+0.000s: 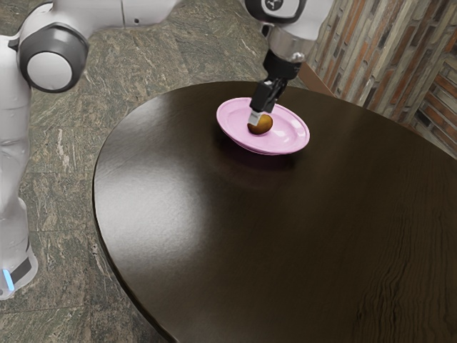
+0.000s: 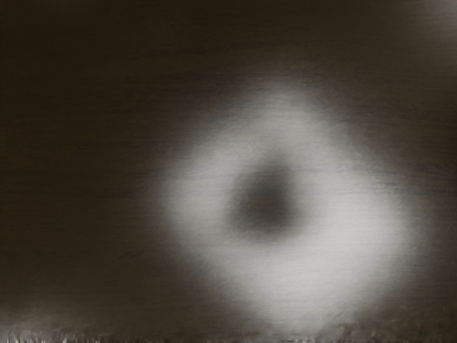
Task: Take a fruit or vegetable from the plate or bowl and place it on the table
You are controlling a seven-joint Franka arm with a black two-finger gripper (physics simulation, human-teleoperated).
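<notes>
The gripper [image 1: 257,115] is in the exterior view, tilted, its lower end right at a round orange-brown fruit or vegetable [image 1: 263,126]. That piece lies over the inside of a pink plate [image 1: 289,133], and the gripper's tip overlaps its upper left side. Whether the gripper holds it cannot be made out from this angle. In the wrist view the dark table surface [image 2: 78,143] carries a bright, blurred glare around a darker patch.
The round dark wooden table [image 1: 235,236] extends from the plate toward the exterior view's bottom and right. A brick-patterned wall [image 1: 385,57] stands beyond its far right edge.
</notes>
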